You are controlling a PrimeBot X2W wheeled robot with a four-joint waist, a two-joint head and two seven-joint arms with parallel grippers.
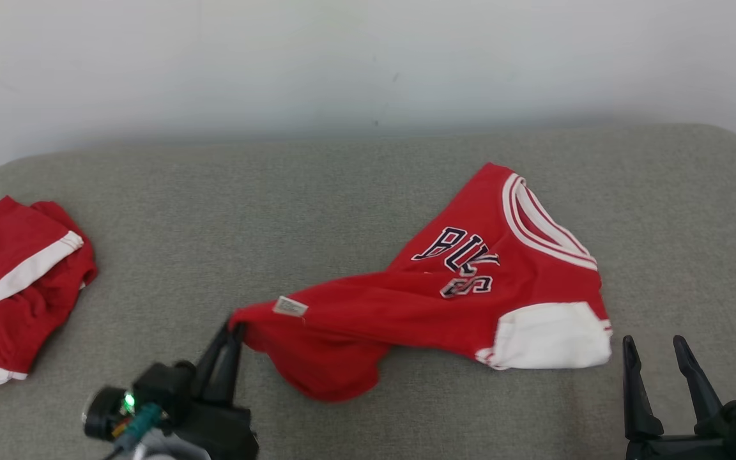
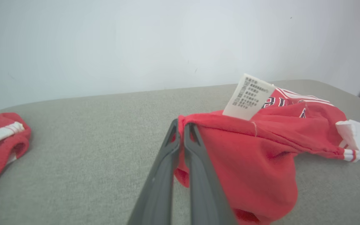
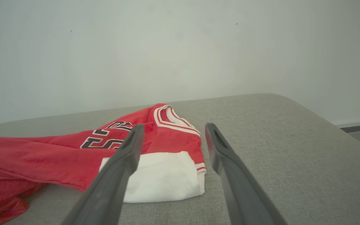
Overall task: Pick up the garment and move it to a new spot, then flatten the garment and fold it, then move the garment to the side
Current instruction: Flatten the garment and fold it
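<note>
Garment (image 1: pixel 444 306): red jersey, crumpled and drawn out lengthwise, lying on the grey cushion (image 1: pixel 342 191) just right of centre in the head view, running from about 7 o'clock to 3 o'clock; dark lettering (image 1: pixel 460 259) faces up at mid-body; white-and-red striped collar (image 1: pixel 540 223) at the 2 o'clock end; white sleeve panel (image 1: pixel 550 335) at the 4 o'clock corner, flat on the cushion; white care label (image 1: pixel 290 306) near the 9 o'clock corner, and in the left wrist view it stands up from the hem.

Left gripper (image 1: pixel 234 332): at 7 o'clock of the head view, fingers pointing toward 1 o'clock; jaws pressed together on the jersey's 9 o'clock corner, a fold of red cloth pinched between the tips; left wrist view confirms this, with the fabric sagging in a pouch below and to 4 o'clock of the pinch.

Right gripper (image 1: pixel 654 345): at 5 o'clock of the head view, fingers pointing to 12 o'clock; jaws spread wide, nothing between them; tips just beside the white sleeve panel, apart from it; right wrist view shows the panel behind the left-hand finger.

Second red garment (image 1: pixel 16 287), with white stripes: bunched at 9 o'clock on the cushion, well apart from the jersey.

Pale wall (image 1: pixel 368 57) behind the cushion at 12 o'clock.
</note>
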